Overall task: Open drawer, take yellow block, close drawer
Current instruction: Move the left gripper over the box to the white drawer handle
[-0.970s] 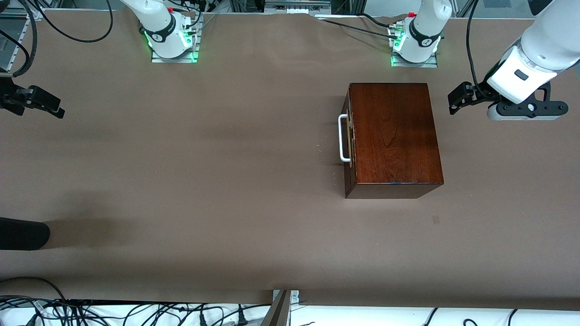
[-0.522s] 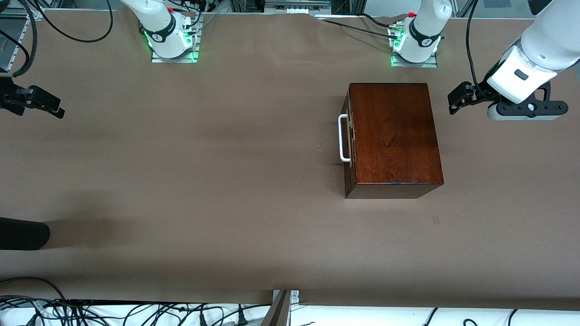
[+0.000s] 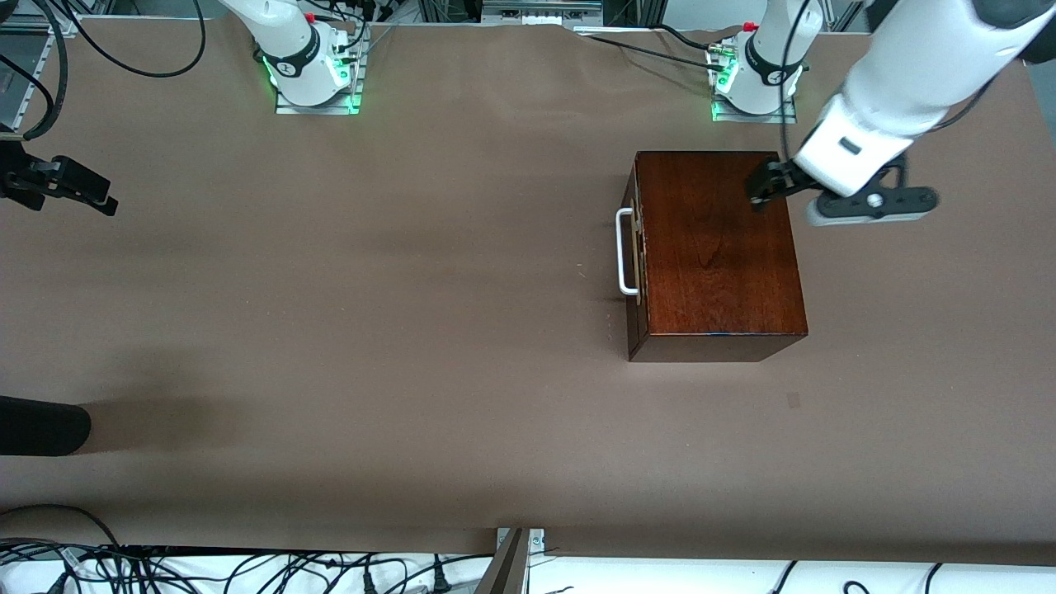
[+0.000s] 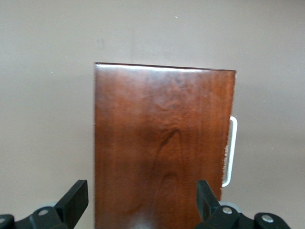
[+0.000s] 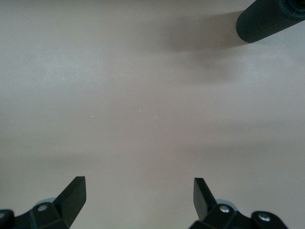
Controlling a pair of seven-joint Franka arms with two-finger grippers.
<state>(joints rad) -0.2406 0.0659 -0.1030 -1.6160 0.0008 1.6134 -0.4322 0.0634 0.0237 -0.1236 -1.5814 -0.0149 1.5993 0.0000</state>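
Left gripper [image 3: 763, 188] hung spread over box [image 3: 716, 243] top corner nearest its base; drawer [image 3: 635, 252] shut beneath, handle [image 3: 624, 252] toward right arm's end. Right gripper [image 3: 78, 191] waited spread, well apart. Block unseen.

We cannot see inside the drawer [image 3: 632, 252]; it is shut in the dark wooden box [image 3: 716, 247], so the yellow block is hidden from us. In the left wrist view, the picture's edge cuts off the box and most of the left gripper [image 4: 140, 202]; only its finger tips show. The right gripper [image 3: 70, 188] sits at the table's edge by the right arm's end, partly cut off. A black round thing [image 3: 41, 425] near that same edge is cut off too, and we cannot tell what it is.
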